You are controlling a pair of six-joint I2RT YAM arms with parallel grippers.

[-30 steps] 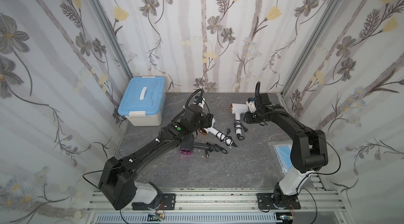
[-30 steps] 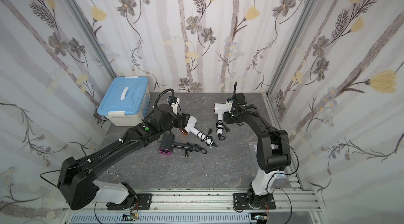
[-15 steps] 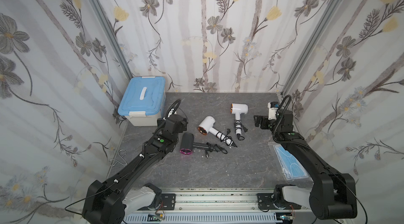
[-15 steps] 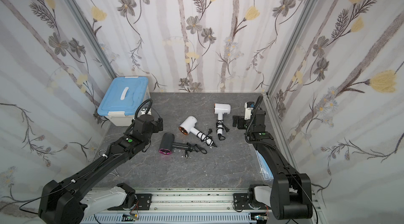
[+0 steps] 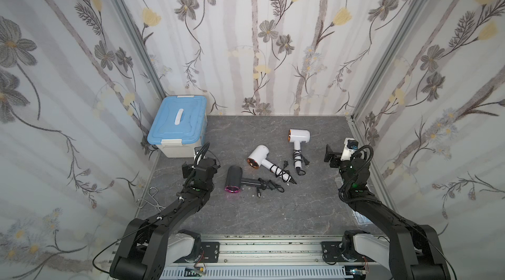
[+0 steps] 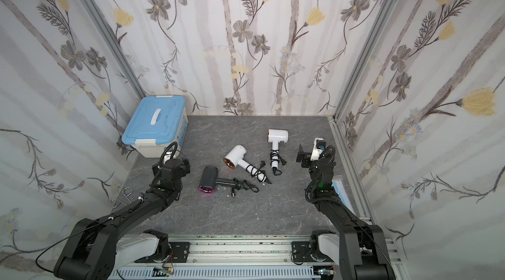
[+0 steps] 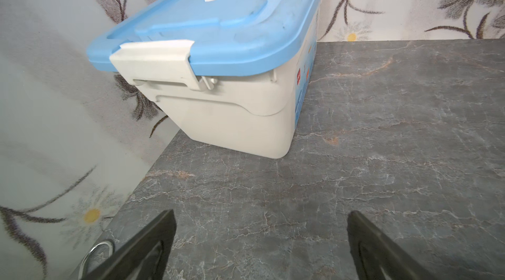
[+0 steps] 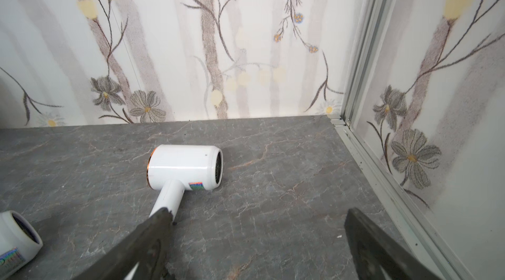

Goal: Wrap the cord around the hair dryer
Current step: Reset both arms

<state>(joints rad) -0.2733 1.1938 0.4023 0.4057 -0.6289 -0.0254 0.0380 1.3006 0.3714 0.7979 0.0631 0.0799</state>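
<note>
Nearest the rail, finds the dark hair dryer (image 5: 233,180) flat on the grey table (image 5: 273,215), pink-ringed mouth toward the base, black cord (image 5: 273,186) bunched loosely past the handle end rather than wound, plug (image 5: 258,194) free beside it. Judges this the unit outstanding. Judges the body light, rigid and smooth, likely to skid or roll on the hard top under a sideways pull; recommends pinning it at the handle close to the barrel. Judges the cord thin, limp and somewhat springy, prone to slipping off a loose turn; recommends taking it near the plug and winding under tension.

Places the left gripper (image 7: 261,214) near that dryer's barrel, on the wall side, not touching, jaws spread wide on nothing, aimed away toward the blue-lidded box (image 7: 207,27). Places the right gripper (image 8: 258,210) well apart across the table, jaws equally wide and empty.

Farther out, finds the middle white hair dryer (image 5: 258,155), cord coiled round its handle. Farthest, finds the rear white hair dryer (image 5: 299,136), also coiled, near the right gripper and ahead of it, clear of both fingers in both top views
</note>
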